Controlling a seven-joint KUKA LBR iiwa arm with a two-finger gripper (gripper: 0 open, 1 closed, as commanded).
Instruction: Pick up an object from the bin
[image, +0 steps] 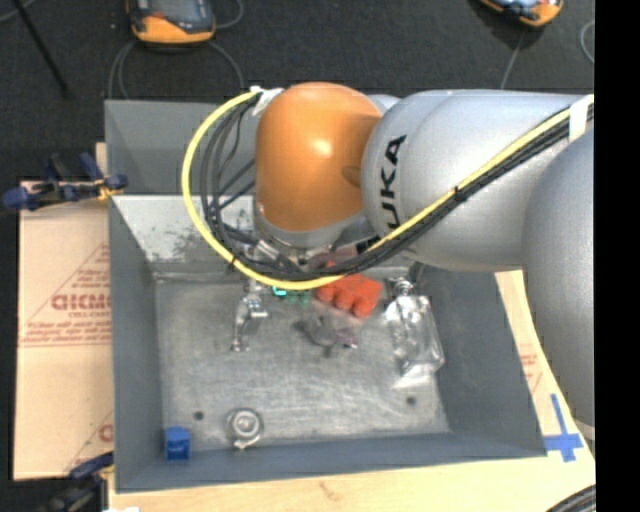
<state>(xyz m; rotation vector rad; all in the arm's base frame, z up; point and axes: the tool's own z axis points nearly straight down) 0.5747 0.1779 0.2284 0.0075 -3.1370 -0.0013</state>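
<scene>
While crumpled clear plastic (415, 335) lies rightward, a blue cube (177, 443) sits cornered.

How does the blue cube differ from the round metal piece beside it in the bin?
The blue cube is angular and blue; the round metal piece is circular and silvery grey. The cube sits in the lower left corner of the bin; the metal piece lies further right, out of the corner. Both are small and lie near the same wall.

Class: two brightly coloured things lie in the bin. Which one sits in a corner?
The small blue cube, in the lower-left corner of the bin. The orange-red thing lies away from every corner, toward the back wall.
</scene>
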